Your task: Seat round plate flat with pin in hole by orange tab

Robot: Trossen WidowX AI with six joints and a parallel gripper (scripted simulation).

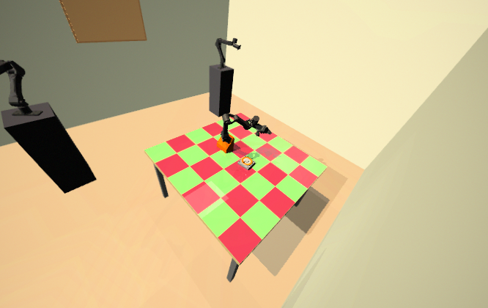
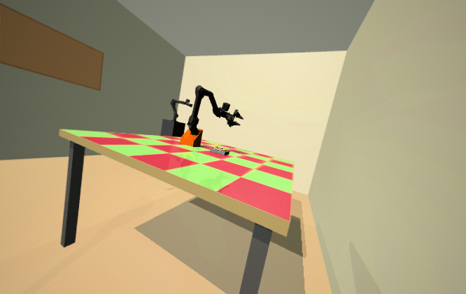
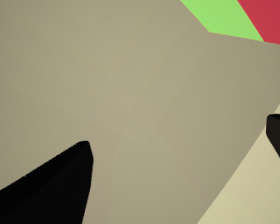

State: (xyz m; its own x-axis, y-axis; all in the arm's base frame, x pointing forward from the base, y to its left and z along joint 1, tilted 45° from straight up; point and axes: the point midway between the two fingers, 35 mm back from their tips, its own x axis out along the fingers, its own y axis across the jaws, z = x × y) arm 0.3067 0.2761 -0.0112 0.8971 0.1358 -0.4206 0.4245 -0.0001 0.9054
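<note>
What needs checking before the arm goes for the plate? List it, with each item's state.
1. Gripper open: ok, fingers stand wide apart with nothing between them.
2. Gripper apart from the round plate: ok, it hangs high above the table, off to one side.
3. Wrist view on the plate: not ok, it shows only wall and a table corner.
4. Orange tab's position readable: cannot tell, too small in both wide views.
5. Plate flat on the base: cannot tell at this size.
6. Path down to the plate free: ok, nothing stands between.
</note>
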